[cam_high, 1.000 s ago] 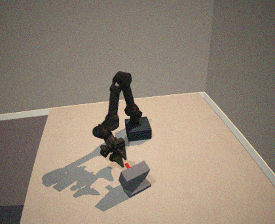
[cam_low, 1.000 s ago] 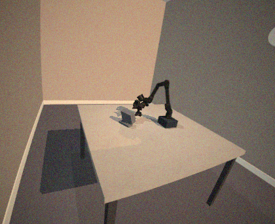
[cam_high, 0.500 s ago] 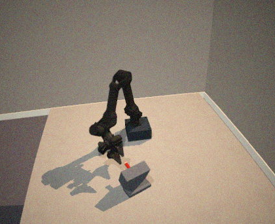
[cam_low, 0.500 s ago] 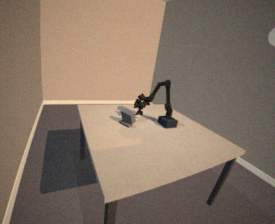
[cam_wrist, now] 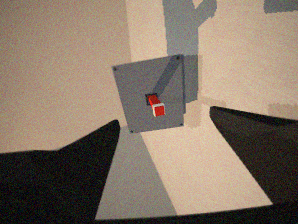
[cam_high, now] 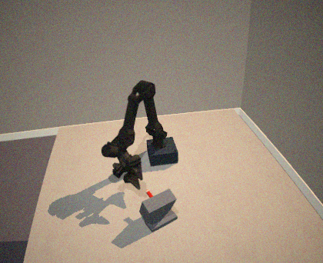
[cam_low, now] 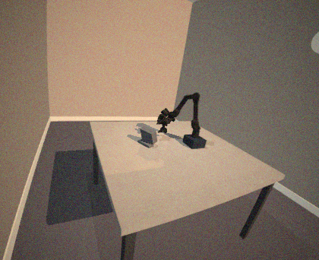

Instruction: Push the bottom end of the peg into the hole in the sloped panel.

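Note:
The red square peg (cam_high: 149, 193) (cam_wrist: 157, 106) sticks out of the hole in the face of the grey sloped panel (cam_high: 161, 205) (cam_low: 147, 135) (cam_wrist: 135, 95); only its short outer end with a pale tip shows. My gripper (cam_high: 131, 178) (cam_low: 163, 122) is open and empty, drawn back from the panel and a little to its left in the top view. In the wrist view the two dark fingers frame the lower corners, with a gap between them and the peg well ahead of them.
The arm's dark blue base block (cam_high: 162, 151) (cam_low: 194, 141) stands behind the panel on the beige table (cam_high: 236, 184) (cam_low: 184, 179). Arm and panel cast shadows to the lower left. The table's right edge runs along a white strip.

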### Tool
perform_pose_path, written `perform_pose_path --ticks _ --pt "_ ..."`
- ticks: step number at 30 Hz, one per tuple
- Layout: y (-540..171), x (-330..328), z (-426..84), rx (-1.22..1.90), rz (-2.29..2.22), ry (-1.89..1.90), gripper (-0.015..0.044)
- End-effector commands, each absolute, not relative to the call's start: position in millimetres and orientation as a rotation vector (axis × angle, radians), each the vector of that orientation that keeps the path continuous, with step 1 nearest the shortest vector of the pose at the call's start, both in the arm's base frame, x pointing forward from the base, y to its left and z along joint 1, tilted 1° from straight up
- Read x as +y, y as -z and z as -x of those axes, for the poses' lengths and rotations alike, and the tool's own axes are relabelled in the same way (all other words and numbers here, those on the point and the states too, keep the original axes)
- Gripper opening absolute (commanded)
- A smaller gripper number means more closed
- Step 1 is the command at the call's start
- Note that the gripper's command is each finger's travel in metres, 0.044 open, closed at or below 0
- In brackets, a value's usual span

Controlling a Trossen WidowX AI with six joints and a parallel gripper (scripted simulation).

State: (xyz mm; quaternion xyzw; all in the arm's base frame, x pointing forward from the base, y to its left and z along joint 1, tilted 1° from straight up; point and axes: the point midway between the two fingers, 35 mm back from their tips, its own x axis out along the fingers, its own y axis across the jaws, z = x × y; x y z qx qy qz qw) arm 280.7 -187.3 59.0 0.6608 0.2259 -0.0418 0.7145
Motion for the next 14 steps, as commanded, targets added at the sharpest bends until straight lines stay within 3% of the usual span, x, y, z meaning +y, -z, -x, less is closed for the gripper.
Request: perform_pose_path --ticks 1,14 --pt "-62 -189 -276 0.496 -1.459 0.086 0.044" --pt "-67 -192 -263 0.49 -1.462 0.085 0.044"
